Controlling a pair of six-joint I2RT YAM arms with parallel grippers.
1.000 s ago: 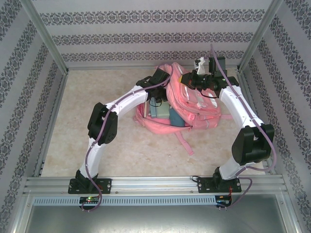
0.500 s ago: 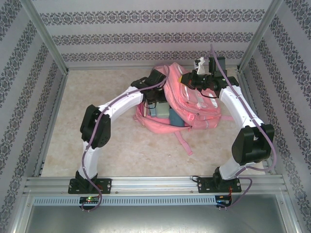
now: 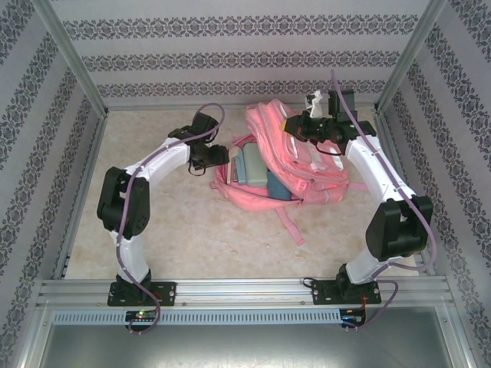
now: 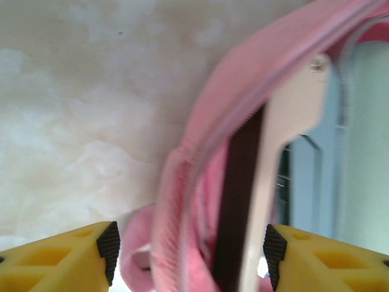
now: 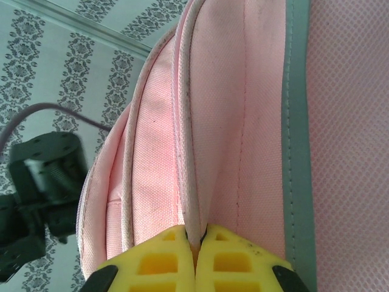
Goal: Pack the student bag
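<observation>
The student bag (image 3: pixel 311 165), a large pink backpack, lies on the table with its main compartment gaping to the left. Pale teal books (image 3: pixel 247 165) lie flat inside the opening. My left gripper (image 3: pixel 217 157) hovers just left of that opening, open. In the left wrist view the bag's zippered rim (image 4: pixel 200 140) and a white and dark strip (image 4: pixel 285 121) run between the left gripper's (image 4: pixel 188 249) spread fingers, and a teal book (image 4: pixel 364 152) shows beyond. My right gripper (image 3: pixel 294 126) is at the bag's top, shut on a fold of pink fabric (image 5: pixel 193 152), pinched at the right gripper's (image 5: pixel 196 234) tips.
A pink strap (image 3: pixel 291 222) trails from the bag toward the near edge. Aluminium posts (image 3: pixel 73 65) and patterned walls enclose the table on three sides. Bare marbled tabletop (image 3: pixel 138 130) lies left of the bag. The left arm's dark wrist (image 5: pixel 42 176) shows past the bag.
My left arm has drawn back to the left, out of the bag's opening, and its jaws have narrowed somewhat. The right gripper and the bag have stayed put.
</observation>
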